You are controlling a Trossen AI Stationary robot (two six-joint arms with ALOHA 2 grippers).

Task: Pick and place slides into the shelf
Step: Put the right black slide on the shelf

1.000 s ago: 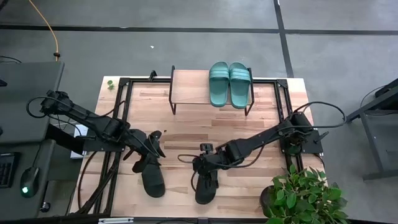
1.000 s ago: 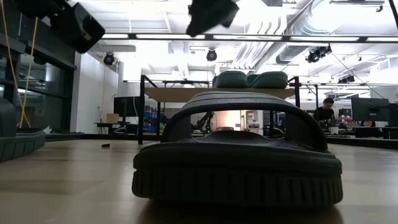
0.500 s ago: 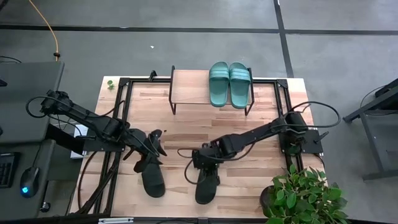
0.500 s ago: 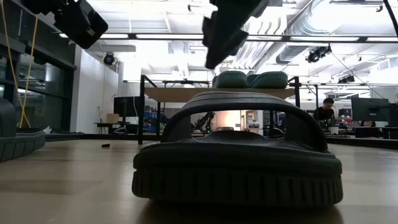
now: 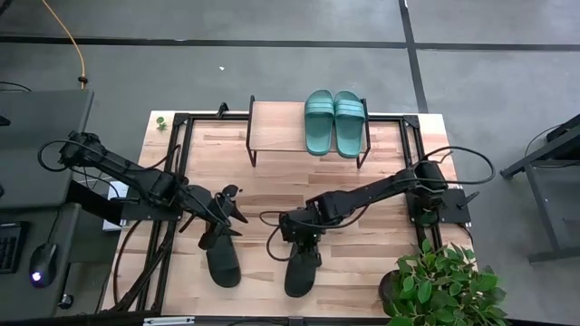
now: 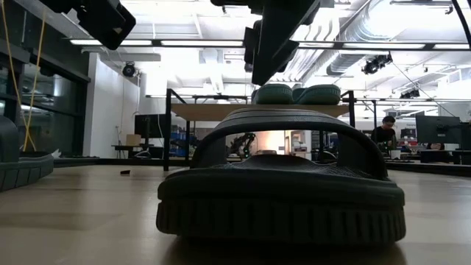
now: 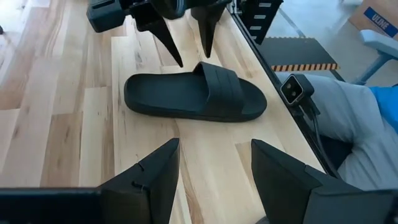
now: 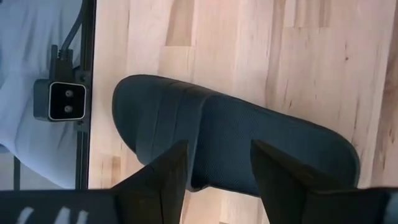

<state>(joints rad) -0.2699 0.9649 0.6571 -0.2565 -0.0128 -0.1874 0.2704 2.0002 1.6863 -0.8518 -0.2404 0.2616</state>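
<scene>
Two teal slides (image 5: 335,122) lie side by side on the right half of the shelf (image 5: 276,127) at the table's far side. Two black slides lie on the table near its front edge, one on the left (image 5: 223,264) and one on the right (image 5: 302,270). My right gripper (image 5: 303,241) hangs open just above the right black slide (image 8: 230,146), pointing steeply down at its strap end, clear of it in the low view (image 6: 276,44). My left gripper (image 5: 233,212) hovers open over the far end of the left black slide and looks across at the right one (image 7: 196,96).
A potted plant (image 5: 439,285) stands at the table's near right corner. Black frame rails (image 5: 178,172) run along the table's left and right sides. A small camera (image 8: 65,99) sits at the near edge, close to the right black slide. A person (image 6: 384,131) sits far back in the room.
My right gripper has come down a little and moved slightly to the right, tipping and rolling until its fingers point down over the right black slide's strap. It stays open. The slides have not moved.
</scene>
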